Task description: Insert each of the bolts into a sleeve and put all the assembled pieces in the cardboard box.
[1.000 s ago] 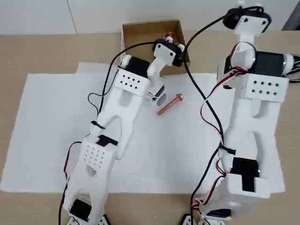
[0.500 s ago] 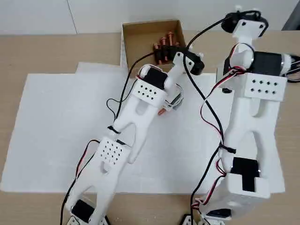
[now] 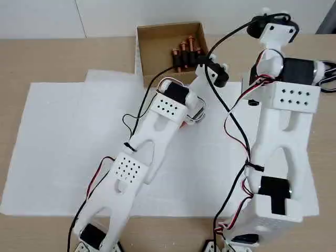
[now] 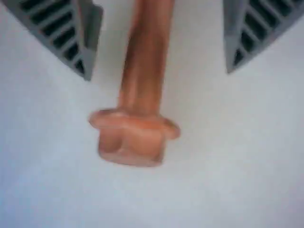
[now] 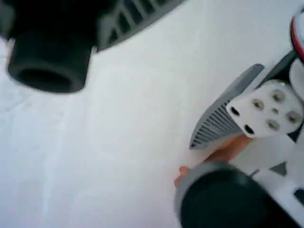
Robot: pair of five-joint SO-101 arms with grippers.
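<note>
Left gripper (image 4: 159,69): shifted from cardboard box (image 3: 157,42) onto bolt (image 4: 133,137), jaws apart astride it; right gripper (image 5: 71,23) clamped on black sleeve (image 5: 47,64)

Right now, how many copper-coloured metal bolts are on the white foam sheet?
1: the copper-coloured bolt lies between the left gripper's open fingers; arms may hide others.

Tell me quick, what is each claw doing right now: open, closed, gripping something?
Left claw: open, straddling the copper bolt on the white sheet, not gripping it.
Right claw: closed on a black sleeve.
</note>
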